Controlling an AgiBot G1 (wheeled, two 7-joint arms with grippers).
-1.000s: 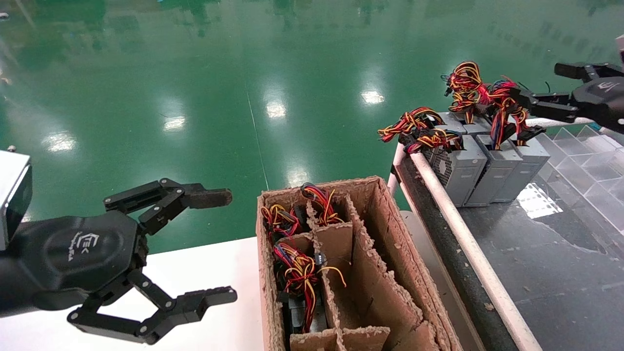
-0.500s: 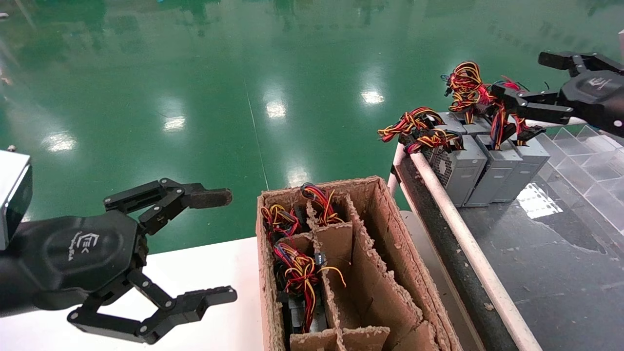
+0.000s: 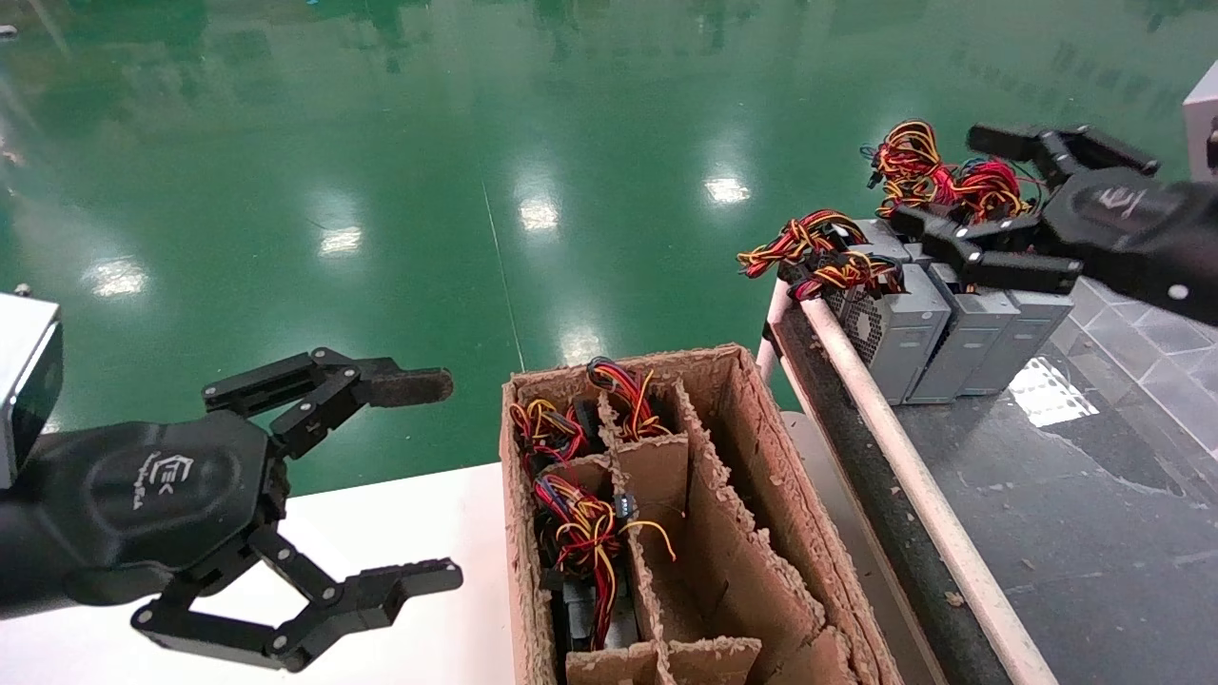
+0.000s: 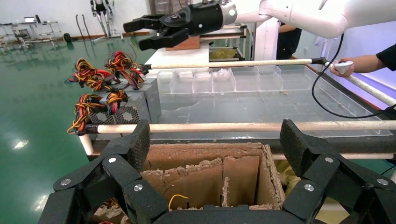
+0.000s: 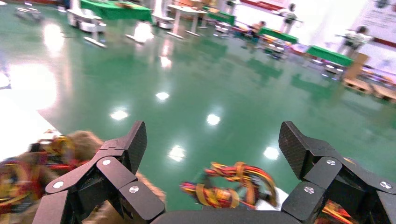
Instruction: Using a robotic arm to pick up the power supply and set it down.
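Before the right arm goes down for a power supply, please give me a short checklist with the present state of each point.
1. Right gripper open: ok.
2. Right gripper empty: ok, nothing between its fingers.
3. Right gripper over the power supplies: ok, it hovers above the row on the black table.
4. Target free of wires: not ok, wire bundles lie on top of the units.
5. Left gripper out of the way: ok, open beside the cardboard box.
6. Which unit is aimed at: cannot tell.

The black right gripper (image 3: pixel 961 185), fingers (image 3: pixel 937 238) spread, hovers over the grey metal power supplies (image 3: pixel 937 323); the left gripper (image 3: pixel 433 476) waits beside the brown cardboard box (image 3: pixel 761 457).
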